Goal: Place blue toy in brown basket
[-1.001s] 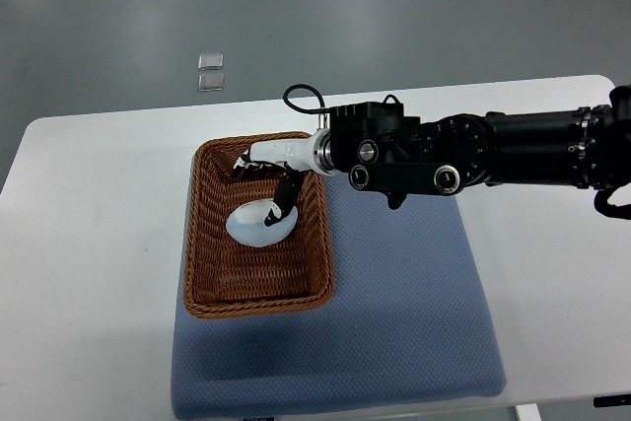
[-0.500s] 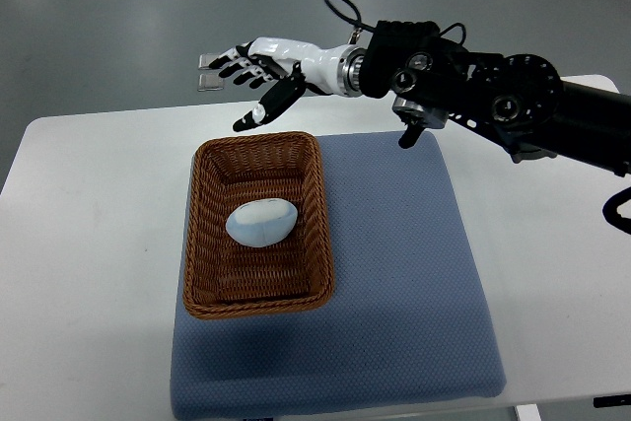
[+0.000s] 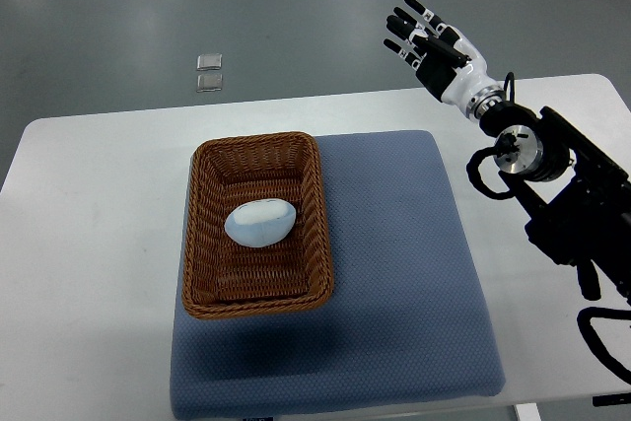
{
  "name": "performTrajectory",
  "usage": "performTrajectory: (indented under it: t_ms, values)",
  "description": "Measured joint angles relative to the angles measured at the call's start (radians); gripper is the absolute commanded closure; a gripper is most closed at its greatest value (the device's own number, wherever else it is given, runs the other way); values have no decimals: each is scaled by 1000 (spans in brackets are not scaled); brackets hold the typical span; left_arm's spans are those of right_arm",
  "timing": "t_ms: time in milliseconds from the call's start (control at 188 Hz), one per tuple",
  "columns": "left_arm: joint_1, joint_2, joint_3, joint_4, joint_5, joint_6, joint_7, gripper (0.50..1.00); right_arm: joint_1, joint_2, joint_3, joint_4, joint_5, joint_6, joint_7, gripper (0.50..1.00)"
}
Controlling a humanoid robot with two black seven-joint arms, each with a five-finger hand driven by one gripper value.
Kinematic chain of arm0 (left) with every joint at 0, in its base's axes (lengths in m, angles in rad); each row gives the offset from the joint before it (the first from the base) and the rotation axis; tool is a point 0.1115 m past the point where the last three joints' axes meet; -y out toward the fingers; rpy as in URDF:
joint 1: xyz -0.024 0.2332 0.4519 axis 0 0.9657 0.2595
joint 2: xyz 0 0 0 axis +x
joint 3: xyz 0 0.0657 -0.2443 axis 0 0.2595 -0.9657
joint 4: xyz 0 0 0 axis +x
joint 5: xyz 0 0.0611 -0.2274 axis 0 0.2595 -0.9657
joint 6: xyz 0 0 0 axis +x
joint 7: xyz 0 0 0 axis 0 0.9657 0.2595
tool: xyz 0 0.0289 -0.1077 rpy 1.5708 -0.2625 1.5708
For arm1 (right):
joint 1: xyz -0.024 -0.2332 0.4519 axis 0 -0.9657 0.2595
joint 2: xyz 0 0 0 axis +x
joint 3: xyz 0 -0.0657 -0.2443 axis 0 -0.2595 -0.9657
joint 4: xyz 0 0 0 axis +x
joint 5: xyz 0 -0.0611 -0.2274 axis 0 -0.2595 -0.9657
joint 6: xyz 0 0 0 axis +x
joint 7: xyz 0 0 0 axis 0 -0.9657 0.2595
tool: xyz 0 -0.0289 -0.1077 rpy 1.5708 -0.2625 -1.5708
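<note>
Blue toy (image 3: 260, 223) lying inside brown basket (image 3: 202, 273), long axis roughly crosswise; well off to lower left of right hand (image 3: 431, 43), fingers spread, holding nothing.

A white desk (image 3: 99, 244) with rounded corners stands on a grey floor (image 3: 118, 7). Two small clear squares (image 3: 209, 72) lie on the floor, far left of the robot hand (image 3: 431, 41).

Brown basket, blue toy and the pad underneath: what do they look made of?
Brown basket: woven wicker or rattan, with visible ribbed weave. Blue toy: smooth, pale, egg-shaped, probably plastic or soft foam; unclear. Blue mat: matte dimpled texture, likely foam or fabric.
</note>
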Motion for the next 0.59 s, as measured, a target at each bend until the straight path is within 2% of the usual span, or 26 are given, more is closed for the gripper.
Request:
performTrajectory:
  t_ms: [160, 586]
  values:
    - [0, 0, 0, 1, 0, 0, 0, 500, -41, 20, 9, -29, 29, 35, 37, 603]
    - [0, 0, 0, 2, 0, 0, 0, 500, -86, 29, 9, -61, 49, 106, 42, 603]
